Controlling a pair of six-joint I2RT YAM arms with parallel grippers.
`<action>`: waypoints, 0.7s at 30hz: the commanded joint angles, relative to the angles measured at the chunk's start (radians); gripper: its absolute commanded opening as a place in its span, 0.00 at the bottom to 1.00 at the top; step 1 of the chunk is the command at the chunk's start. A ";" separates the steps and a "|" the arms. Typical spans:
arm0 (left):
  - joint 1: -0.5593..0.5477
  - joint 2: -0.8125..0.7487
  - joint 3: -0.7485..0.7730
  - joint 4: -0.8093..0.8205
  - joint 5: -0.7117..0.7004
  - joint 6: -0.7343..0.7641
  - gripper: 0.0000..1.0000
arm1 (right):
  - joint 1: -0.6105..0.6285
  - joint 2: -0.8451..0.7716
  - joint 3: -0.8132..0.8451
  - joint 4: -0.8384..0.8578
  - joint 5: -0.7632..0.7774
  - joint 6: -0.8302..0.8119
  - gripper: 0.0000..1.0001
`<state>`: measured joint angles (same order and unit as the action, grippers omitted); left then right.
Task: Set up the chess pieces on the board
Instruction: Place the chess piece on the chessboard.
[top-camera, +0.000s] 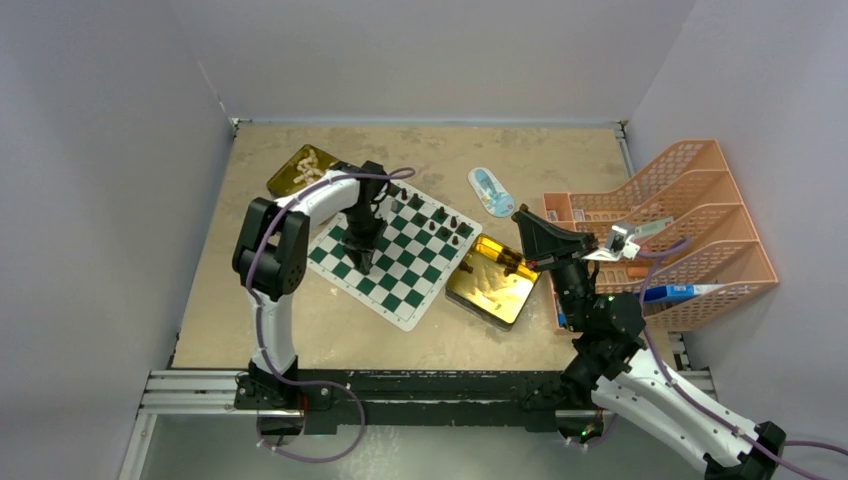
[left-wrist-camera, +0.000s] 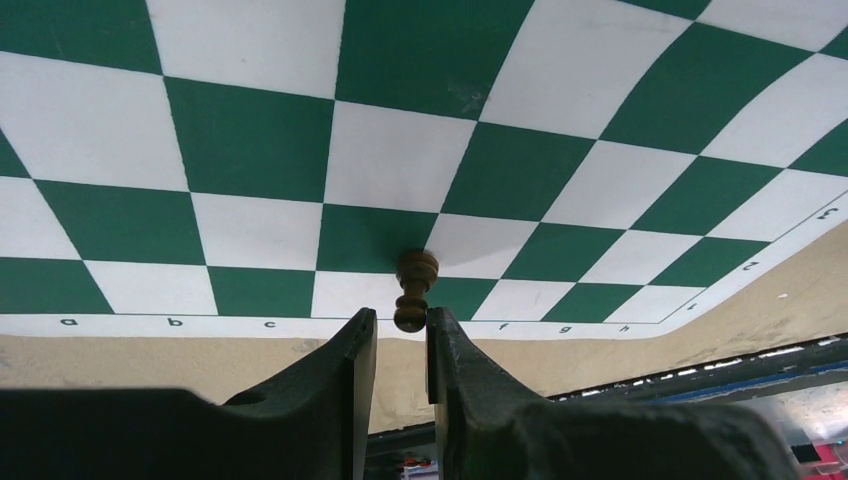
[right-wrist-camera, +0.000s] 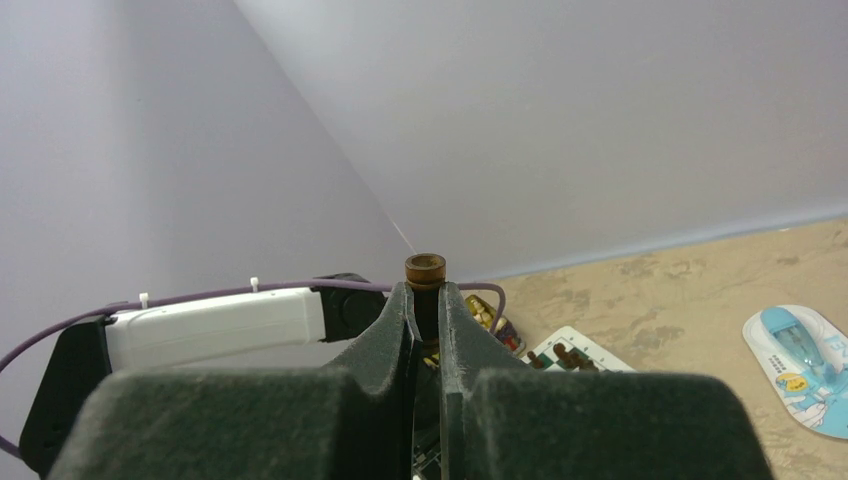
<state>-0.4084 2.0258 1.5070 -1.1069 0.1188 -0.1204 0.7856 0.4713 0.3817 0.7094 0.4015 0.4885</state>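
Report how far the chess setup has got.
Done: a few dark pieces stand along the board's far edge. In hand: left claw at a brown pawn, grip unclear; right claw clamps a brown piece. Left: cream pieces sit in their tin.

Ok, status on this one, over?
Left fingers narrowly apart at brown pawn over board, grip unclear. Right fingers shut on brown piece, raised. Nothing seen blocking.
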 joint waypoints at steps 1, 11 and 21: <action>-0.004 -0.076 -0.005 0.022 0.021 -0.004 0.24 | 0.004 0.005 0.011 0.063 -0.001 -0.020 0.00; -0.004 -0.102 -0.031 0.030 0.053 -0.017 0.18 | 0.004 0.007 0.009 0.070 -0.004 -0.024 0.00; -0.004 -0.116 -0.059 0.061 0.068 -0.015 0.26 | 0.004 -0.001 0.009 0.067 -0.006 -0.027 0.00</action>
<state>-0.4084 1.9648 1.4563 -1.0737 0.1589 -0.1307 0.7856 0.4778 0.3817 0.7174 0.4011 0.4847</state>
